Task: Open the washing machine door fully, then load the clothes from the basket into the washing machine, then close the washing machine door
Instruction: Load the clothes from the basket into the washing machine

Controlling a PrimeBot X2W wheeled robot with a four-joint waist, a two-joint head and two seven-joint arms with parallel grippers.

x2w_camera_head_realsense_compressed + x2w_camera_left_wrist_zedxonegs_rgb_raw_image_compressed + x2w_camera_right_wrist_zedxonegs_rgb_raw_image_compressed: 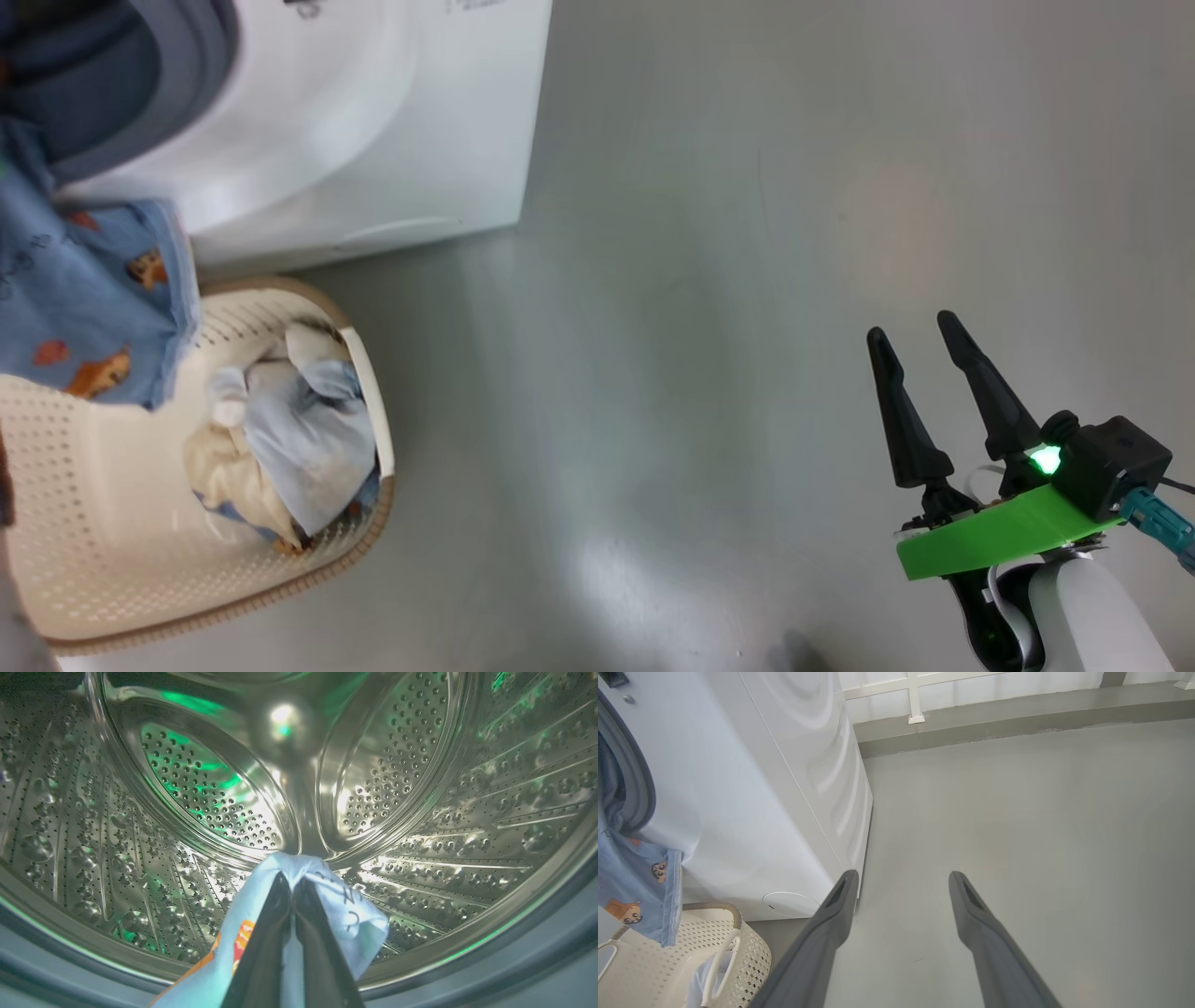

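Head looks steeply down, right wrist low along the floor; both show basket and washer. Left wrist peers close into the drum.

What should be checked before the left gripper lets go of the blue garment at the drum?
1. Grip: left gripper shut on the blue garment: ok.
2. Aim: its fingers point into the steel drum: ok.
3. Garment wholly inside: not ok. Its tail hangs out of the washing machine over the basket.
4. Right gripper out of the way: ok, open, over the floor, apart from the machine.
5. Door fully open: cannot tell.
6. Basket emptied: not ok, pale blue and cream clothes lie in it.
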